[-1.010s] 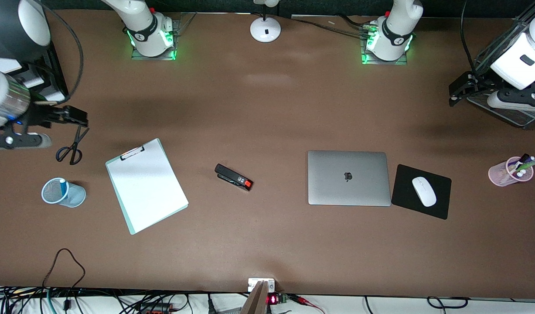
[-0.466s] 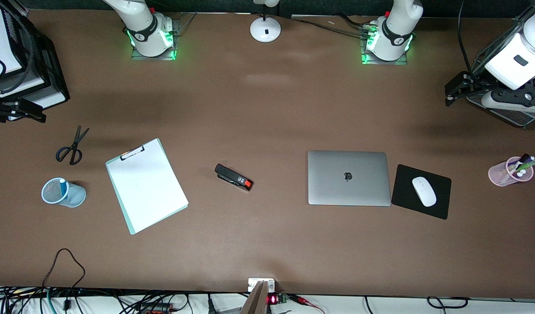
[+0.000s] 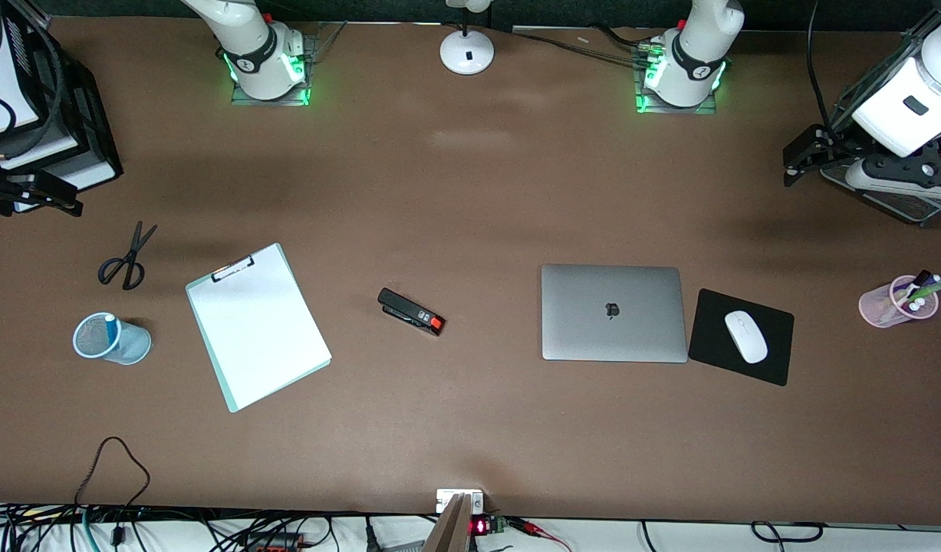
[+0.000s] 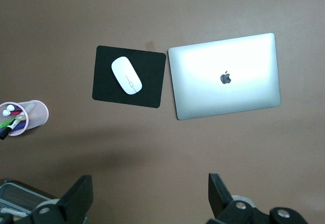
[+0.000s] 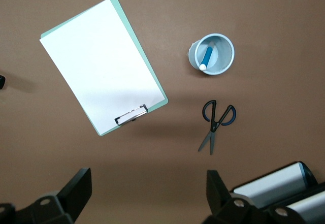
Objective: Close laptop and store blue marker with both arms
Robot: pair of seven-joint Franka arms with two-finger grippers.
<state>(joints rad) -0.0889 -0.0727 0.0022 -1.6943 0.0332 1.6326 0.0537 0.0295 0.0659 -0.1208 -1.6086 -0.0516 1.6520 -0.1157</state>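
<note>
The laptop (image 3: 612, 313) lies shut, silver lid up with the dark apple logo, beside the black mouse pad; it also shows in the left wrist view (image 4: 226, 76). The blue marker (image 3: 110, 325) stands in a light-blue mesh cup (image 3: 136, 345) near the right arm's end; in the right wrist view the marker (image 5: 206, 57) leans inside that cup (image 5: 223, 66). My left gripper (image 3: 796, 165) is open and empty, up over the left arm's end (image 4: 151, 193). My right gripper (image 3: 44, 195) is open and empty, up over the right arm's end (image 5: 150, 191).
Scissors (image 3: 125, 261), a clipboard (image 3: 257, 326) and a stapler (image 3: 411, 310) lie on the table. A white mouse (image 3: 745, 336) sits on the mouse pad (image 3: 708, 341). A pink cup of markers (image 3: 896, 300) and a wire tray (image 3: 899, 201) are at the left arm's end.
My right gripper has drawn back from over the scissors toward the right arm's end of the table. My left gripper has shifted slightly. The things on the table have not moved.
</note>
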